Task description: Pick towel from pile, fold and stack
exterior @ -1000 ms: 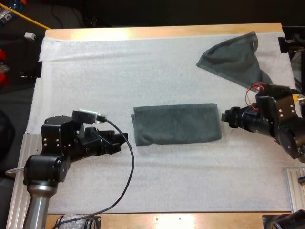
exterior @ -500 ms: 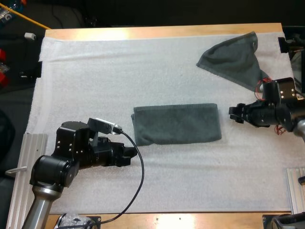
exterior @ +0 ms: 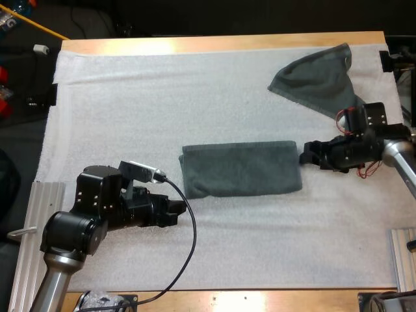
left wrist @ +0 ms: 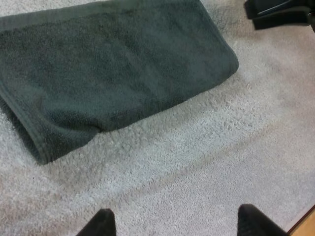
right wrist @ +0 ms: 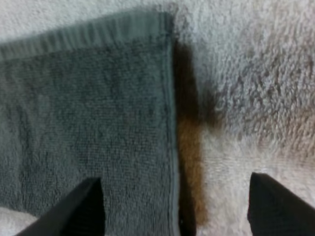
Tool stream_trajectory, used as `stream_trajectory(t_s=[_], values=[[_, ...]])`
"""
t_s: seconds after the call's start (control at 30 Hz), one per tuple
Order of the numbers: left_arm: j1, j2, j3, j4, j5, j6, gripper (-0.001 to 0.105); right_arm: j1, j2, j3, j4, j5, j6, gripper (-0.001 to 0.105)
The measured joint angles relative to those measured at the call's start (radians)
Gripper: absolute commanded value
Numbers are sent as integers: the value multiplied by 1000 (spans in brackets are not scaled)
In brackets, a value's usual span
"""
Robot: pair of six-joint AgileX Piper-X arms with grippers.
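Two dark grey-green towels lie on the white mat (exterior: 130, 97): one folded towel (exterior: 240, 169) at its centre and one crumpled towel (exterior: 318, 78) at the far right corner. The left gripper (exterior: 175, 211) has its fingers spread and empty, near the folded towel's left end. The right gripper (exterior: 305, 156) has its fingers spread astride that towel's right edge, grasping nothing.

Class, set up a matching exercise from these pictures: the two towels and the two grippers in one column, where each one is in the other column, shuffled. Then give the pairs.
Column one
1. folded towel
2. crumpled towel
3. left gripper
4. right gripper

Column two
A. at the folded towel's right end
B. in the middle of the white mat
C. at the mat's far right corner
D. over bare mat, off the folded towel's near left corner

Pairs: 1-B, 2-C, 3-D, 4-A
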Motion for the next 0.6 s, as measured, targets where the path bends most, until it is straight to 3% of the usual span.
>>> stream_trajectory(t_s=[0.6], values=[[0, 0, 0, 4, -6, 0, 51, 138, 153, -10, -174, -65, 178, 61]])
